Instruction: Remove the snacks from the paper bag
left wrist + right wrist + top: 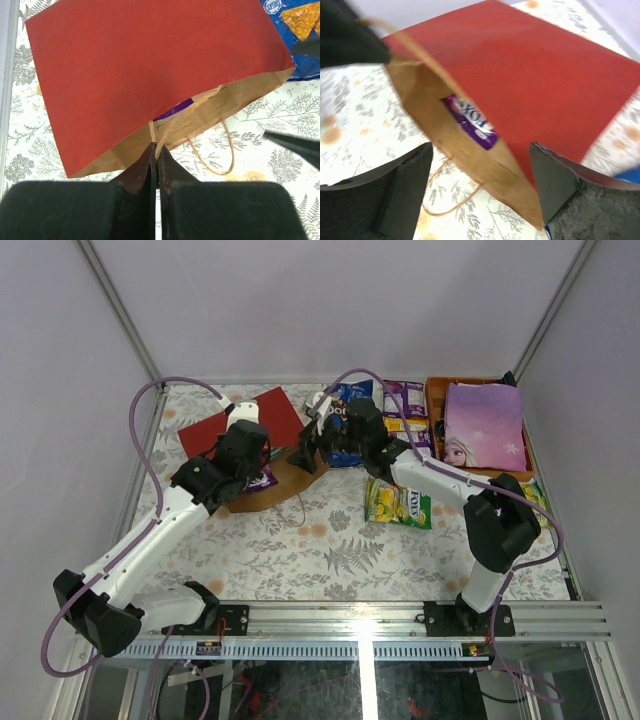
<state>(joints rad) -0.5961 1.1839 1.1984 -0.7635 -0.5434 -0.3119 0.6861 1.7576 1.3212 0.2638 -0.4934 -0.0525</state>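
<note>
Pinching the brown upper lip of the paper bag (150, 75), the left gripper (156, 155) is closed tight on it. The bag lies on the tabletop (330, 550), its mouth lifted open. The right gripper (480, 150) is spread wide just before that mouth, holding nothing. A purple packet (472, 122) shows inside. A blue Doritos bag (352, 392) and a yellow-green pack (398, 505) lie outside.

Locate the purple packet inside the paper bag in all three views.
Top external: purple packet left of centre, at the bag's mouth.
Left wrist: purple packet mid-frame, a sliver under the red flap.
Right wrist: purple packet mid-frame, inside the kraft mouth.
Shared landmark: paper bag, red outside, around it.
</note>
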